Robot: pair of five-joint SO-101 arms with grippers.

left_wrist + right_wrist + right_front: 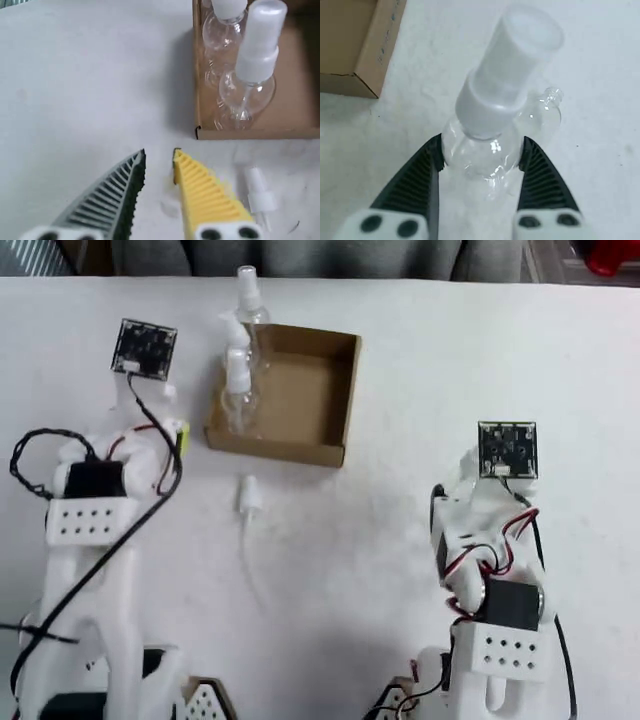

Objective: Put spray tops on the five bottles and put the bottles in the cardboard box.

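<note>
The cardboard box [300, 390] sits at the table's middle back, and clear bottles with white spray tops [238, 380] stand along its left wall. In the left wrist view, two of these capped bottles [250, 75] stand inside the box corner [200, 132]. A loose spray top [250, 498] with its thin tube lies on the table in front of the box, also seen as a loose spray top [257, 192] beside my left gripper [159, 156], which is open and holds nothing. My right gripper [482, 150] is shut on a clear bottle [485, 155] wearing a white spray top [512, 75].
A second clear bottle [547, 107] with a bare neck stands on the table just behind the held one. The box's corner [365, 55] shows off to one side of it. The left arm [95, 500] and right arm [495, 580] stand at the front, with white table between them.
</note>
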